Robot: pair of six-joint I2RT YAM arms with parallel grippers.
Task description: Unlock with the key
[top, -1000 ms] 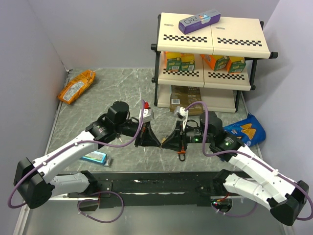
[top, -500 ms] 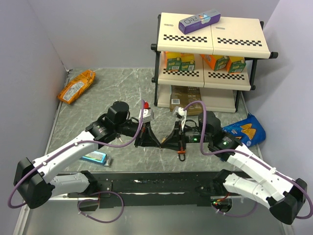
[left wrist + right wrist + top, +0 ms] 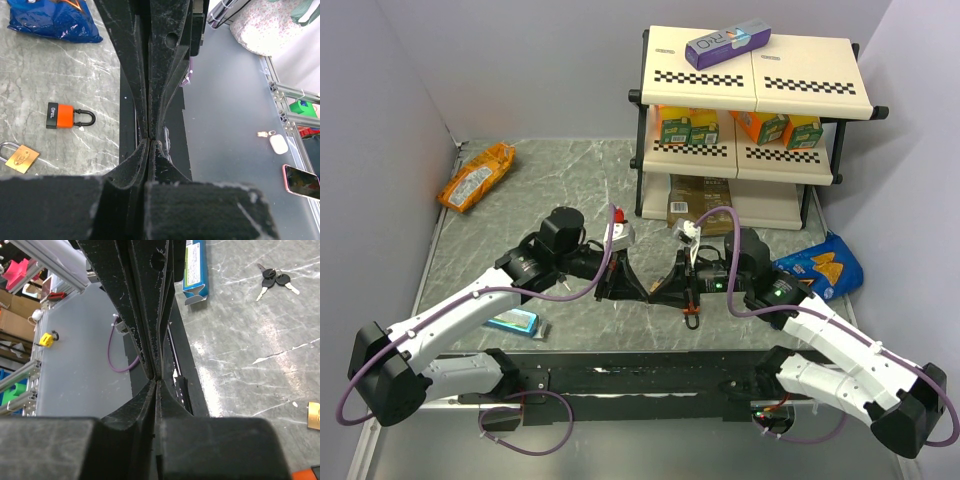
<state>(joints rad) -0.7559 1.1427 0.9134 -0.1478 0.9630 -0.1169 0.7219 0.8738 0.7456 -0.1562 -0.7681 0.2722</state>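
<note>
The key (image 3: pixel 274 280), a small bunch with black heads and silvery blades, lies on the marble table beside a blue box (image 3: pixel 195 270); in the top view the key (image 3: pixel 542 328) sits near the left arm. An orange-red padlock (image 3: pixel 67 116) with a black shackle and a brass padlock (image 3: pixel 20 157) lie side by side on the table. In the top view the orange-red padlock (image 3: pixel 691 308) shows just below the right gripper. My left gripper (image 3: pixel 644 292) and right gripper (image 3: pixel 661 292) meet tip to tip at mid-table. Both are shut with nothing in them, and both are apart from the key.
A three-tier shelf rack (image 3: pixel 750 120) with juice boxes stands at the back right, a purple box (image 3: pixel 728 44) on top. An orange snack bag (image 3: pixel 477 176) lies at the back left, a blue chip bag (image 3: pixel 820 265) at the right, and the blue box (image 3: pixel 512 321) by the left arm.
The right gripper's jaws have closed, and the right arm has edged slightly left toward the left gripper. The left arm, key and padlocks have not moved.
</note>
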